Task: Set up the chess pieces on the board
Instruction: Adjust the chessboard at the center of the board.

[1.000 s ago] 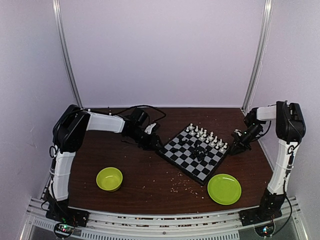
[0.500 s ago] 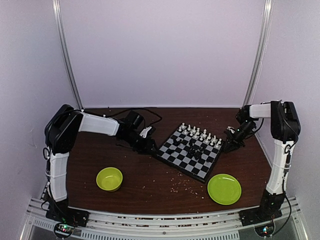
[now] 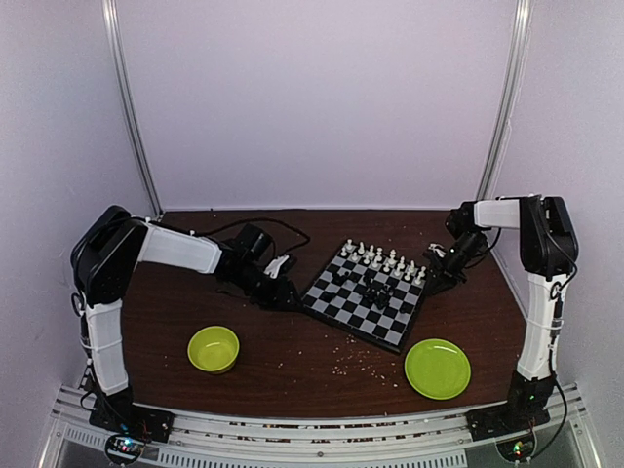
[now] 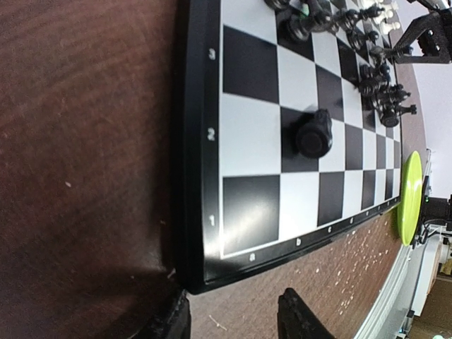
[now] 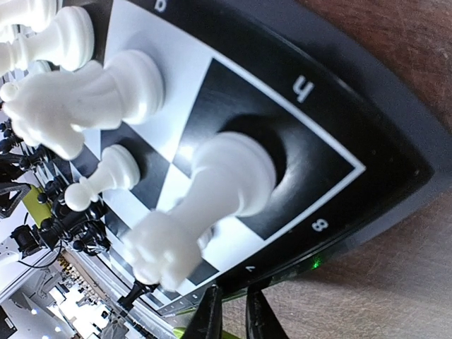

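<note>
**two arms at opposite corners of the board, pieces partly set**

at the left of the top view, the left gripper lies low on the brown table, just at the left corner of the board. its wrist view shows the fingers held wide apart, with nothing between them and the board's black corner just beyond the gap. one black piece stands alone on a square near that corner. below the gripper, toward the lower left of the frame, sits the green bowl.

the board lies at the middle of the table, turned like a diamond. the chess pieces are on it: a row of white ones along the far edge and a cluster of black ones near the centre. pale crumbs dot the wood below it.

at the right corner of the board sits the right gripper. its fingers are drawn narrow with only a slit between them, and they hold nothing. a white piece stands on the dark corner square in front of them. the green plate lies at the lower right.
</note>
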Controlling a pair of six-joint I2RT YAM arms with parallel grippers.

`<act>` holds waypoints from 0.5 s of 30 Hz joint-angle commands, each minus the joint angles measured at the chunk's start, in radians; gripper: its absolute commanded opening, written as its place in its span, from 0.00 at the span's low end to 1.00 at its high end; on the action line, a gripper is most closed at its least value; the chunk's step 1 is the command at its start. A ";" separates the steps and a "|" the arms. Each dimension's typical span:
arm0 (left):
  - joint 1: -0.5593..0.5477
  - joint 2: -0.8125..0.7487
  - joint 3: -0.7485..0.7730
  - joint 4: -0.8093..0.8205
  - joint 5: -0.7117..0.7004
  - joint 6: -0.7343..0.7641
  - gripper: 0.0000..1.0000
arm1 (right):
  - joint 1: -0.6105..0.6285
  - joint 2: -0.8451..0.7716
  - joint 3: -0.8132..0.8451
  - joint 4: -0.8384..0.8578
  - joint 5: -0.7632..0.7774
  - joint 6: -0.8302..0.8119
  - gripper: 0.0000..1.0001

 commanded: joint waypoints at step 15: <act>0.012 -0.038 0.058 0.053 -0.093 -0.042 0.52 | -0.043 -0.156 -0.204 0.234 -0.103 0.121 0.24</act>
